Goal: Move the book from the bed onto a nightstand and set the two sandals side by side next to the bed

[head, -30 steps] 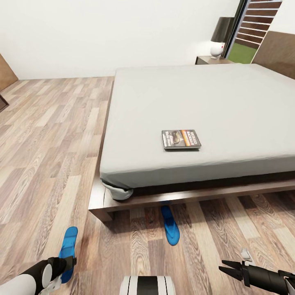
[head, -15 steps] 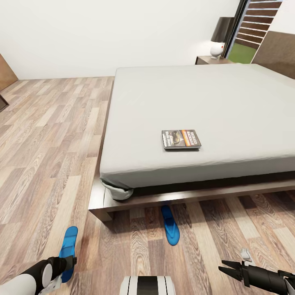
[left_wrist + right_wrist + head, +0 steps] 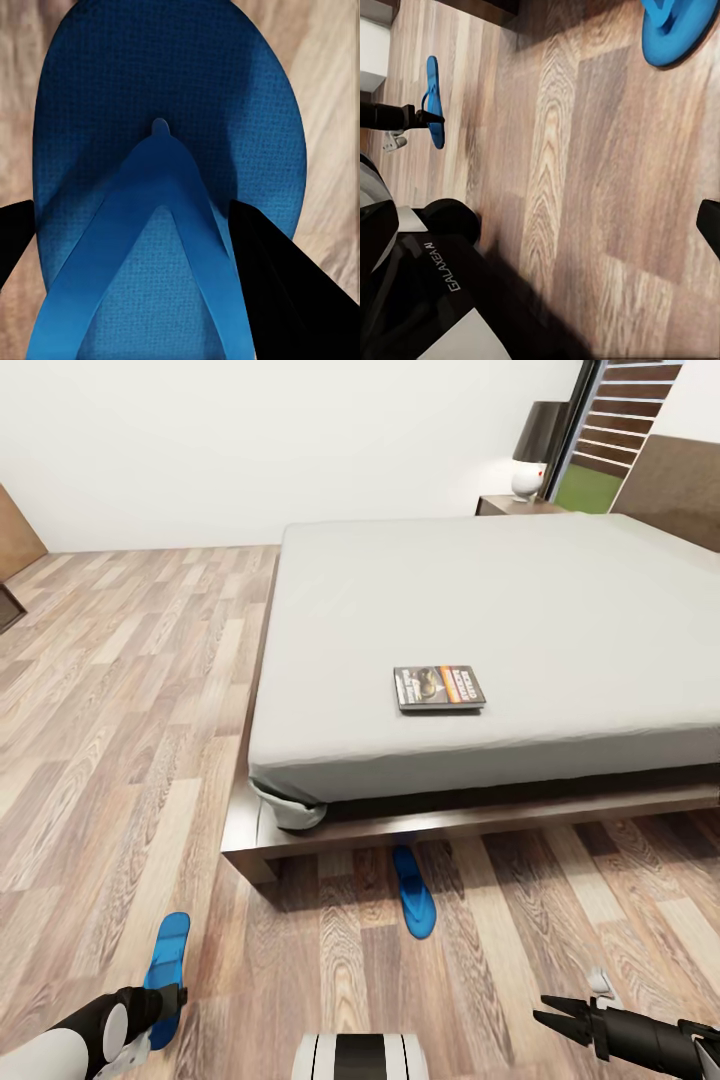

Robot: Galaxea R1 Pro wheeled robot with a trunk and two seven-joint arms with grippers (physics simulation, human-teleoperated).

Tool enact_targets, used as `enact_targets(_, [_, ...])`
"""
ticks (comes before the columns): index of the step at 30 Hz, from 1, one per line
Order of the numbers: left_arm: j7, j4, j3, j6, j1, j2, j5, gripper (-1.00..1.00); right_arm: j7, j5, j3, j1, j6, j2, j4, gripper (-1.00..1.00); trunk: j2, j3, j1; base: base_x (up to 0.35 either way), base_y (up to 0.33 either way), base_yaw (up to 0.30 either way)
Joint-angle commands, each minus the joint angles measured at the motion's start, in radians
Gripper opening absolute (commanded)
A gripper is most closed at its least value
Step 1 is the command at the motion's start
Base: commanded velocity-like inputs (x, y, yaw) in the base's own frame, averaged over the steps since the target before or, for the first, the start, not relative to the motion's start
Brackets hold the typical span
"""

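The book (image 3: 440, 688) lies flat on the grey mattress of the bed (image 3: 520, 600), near the side edge closest to me. One blue sandal (image 3: 413, 893) lies on the floor, its heel end under the bed frame; the right wrist view also catches this floor sandal (image 3: 679, 26). My left gripper (image 3: 172, 997) is shut on the other sandal (image 3: 165, 960), which is held at the lower left. Up close, that held sandal (image 3: 161, 187) sits between the black fingers (image 3: 289, 292). My right gripper (image 3: 545, 1010) hangs open and holds nothing, low over the floor at the lower right. The nightstand (image 3: 515, 506) stands beyond the bed's far side.
A white lamp with a dark shade (image 3: 530, 478) stands on the nightstand, beside the tall window (image 3: 600, 450). The brown headboard (image 3: 675, 485) rises at the right. Brown furniture (image 3: 15, 545) sits at the left edge. Wood floor (image 3: 120, 690) spreads left of the bed. My base (image 3: 435, 300) is close behind.
The whole view has shifted a little: bed, book and floor sandal sit slightly higher in the picture. Both arms keep their pose, the left still holding its sandal.
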Motion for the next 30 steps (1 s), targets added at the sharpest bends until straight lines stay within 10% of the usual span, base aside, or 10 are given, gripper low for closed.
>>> enact_targets(1, [-0.003,-0.003,0.001,-0.007,0.000,0.000,-0.007,-1.00,0.004,-0.001,-0.002,0.000,0.010,0.000,0.000,1.00,0.000,-0.001,0.000,-0.092,0.000,0.000])
enact_targets(30, [-0.001,-0.002,-0.004,0.029,0.000,0.000,-0.007,-1.00,-0.001,-0.001,0.000,0.000,0.007,0.001,0.000,1.00,0.000,-0.001,0.000,-0.034,-0.113,0.000])
